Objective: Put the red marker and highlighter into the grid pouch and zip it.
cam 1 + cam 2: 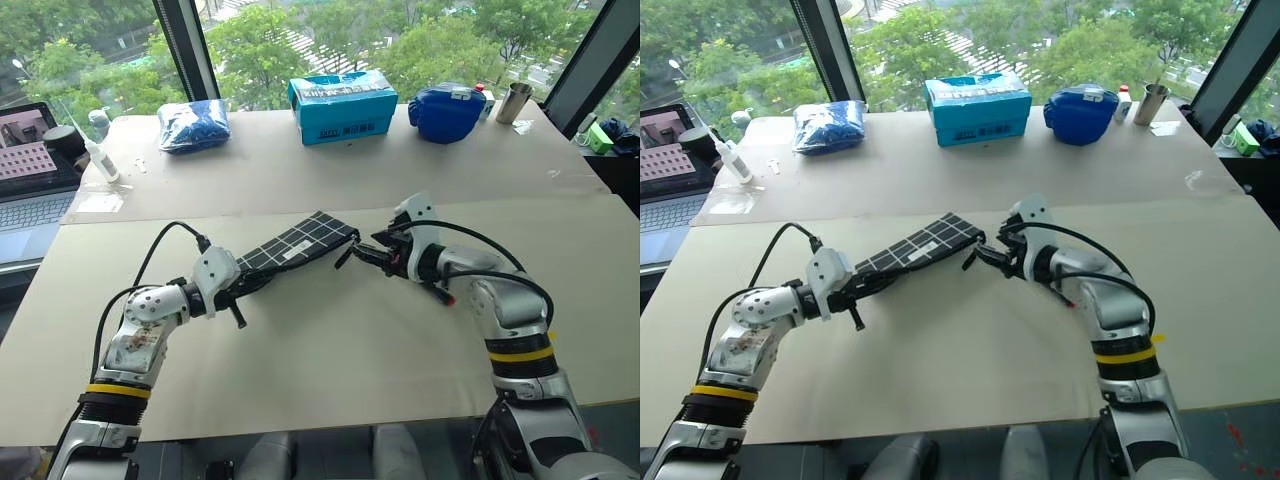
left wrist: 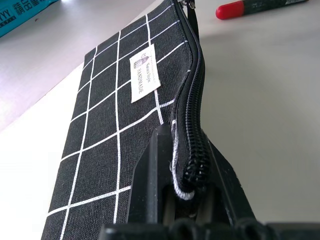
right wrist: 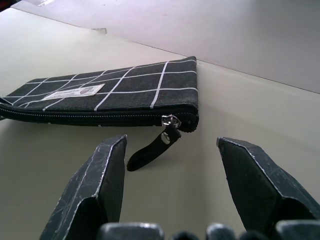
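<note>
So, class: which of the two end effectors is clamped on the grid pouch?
The left end effector, shut on the grid pouch at its zipper end; the right end effector stands open, short of the zipper pull.

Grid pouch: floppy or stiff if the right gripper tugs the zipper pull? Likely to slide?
Probably floppy: the grid pouch is thin fabric, its zipper edge bending where the left gripper pinches it. It looks light, so it might slide without that clamp. The zipper pull hangs limp ahead of the open right gripper.
</note>
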{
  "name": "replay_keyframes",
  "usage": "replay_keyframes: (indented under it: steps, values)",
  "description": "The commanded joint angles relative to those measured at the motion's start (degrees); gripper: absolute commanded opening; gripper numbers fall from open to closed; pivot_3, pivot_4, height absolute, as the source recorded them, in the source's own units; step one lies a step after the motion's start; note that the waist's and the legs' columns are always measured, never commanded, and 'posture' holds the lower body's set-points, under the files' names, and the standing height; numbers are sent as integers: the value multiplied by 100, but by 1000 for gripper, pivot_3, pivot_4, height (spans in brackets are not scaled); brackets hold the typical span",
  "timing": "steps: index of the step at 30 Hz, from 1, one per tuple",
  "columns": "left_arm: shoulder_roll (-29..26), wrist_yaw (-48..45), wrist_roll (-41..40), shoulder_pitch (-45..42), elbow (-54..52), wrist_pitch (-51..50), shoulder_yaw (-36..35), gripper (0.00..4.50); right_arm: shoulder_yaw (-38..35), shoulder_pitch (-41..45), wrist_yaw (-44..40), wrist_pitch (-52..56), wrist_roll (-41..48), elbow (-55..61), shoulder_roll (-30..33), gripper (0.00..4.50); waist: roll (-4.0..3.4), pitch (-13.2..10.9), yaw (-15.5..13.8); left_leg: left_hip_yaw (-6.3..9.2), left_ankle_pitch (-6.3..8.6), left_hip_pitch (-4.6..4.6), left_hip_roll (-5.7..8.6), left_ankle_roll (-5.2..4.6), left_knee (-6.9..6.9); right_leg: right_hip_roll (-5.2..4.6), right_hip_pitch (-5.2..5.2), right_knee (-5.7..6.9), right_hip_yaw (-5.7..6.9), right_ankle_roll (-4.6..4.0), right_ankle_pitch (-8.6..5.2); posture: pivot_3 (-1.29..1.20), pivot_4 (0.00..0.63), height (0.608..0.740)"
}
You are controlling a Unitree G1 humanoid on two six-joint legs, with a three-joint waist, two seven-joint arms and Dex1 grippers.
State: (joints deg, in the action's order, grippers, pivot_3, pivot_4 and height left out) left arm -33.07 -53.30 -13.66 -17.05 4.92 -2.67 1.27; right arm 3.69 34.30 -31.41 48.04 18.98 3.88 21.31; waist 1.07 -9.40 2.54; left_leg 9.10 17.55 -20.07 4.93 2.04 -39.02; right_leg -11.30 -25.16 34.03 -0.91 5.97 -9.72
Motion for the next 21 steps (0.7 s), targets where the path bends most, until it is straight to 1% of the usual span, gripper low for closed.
replay_keyframes:
  steps: [1, 8, 11, 18, 21]
  values:
    - [70, 91, -178, -96, -228, -91, -150, 0, -75, 88, 131, 58, 35, 47, -113, 3202, 0, 0, -1, 0, 0, 0, 0, 0, 0, 0, 0, 0, 0, 0, 0, 0, 150, 740]
    - [183, 211, -275, -97, -341, -220, -183, 0, 90, 133, 289, -6, -81, -150, -348, 3202, 0, 0, 4, 0, 0, 0, 0, 0, 0, 0, -1, 1, 0, 0, 0, 0, 150, 740]
    - [215, 242, -321, -92, -401, -271, -174, 0, 289, 225, 407, -219, -371, -336, -357, 3202, 0, 0, 5, 0, 0, 0, 0, 1, 0, 0, -1, 1, 0, 0, 0, 0, 150, 740]
    - [253, 298, -365, -43, -503, -345, -173, 0, 321, 593, 845, -619, -792, -951, -700, 3202, 0, 0, 16, 0, -2, 0, 0, 3, 0, 0, -3, 2, 0, -1, 1, 0, 150, 740]
    - [254, 312, -353, -35, -527, -360, -174, 0, 313, 630, 858, -766, -851, -1004, -750, 2591, -1, 0, 16, 1, -2, 0, 0, 3, 0, 0, -3, 2, 0, -1, 1, 0, 150, 740]
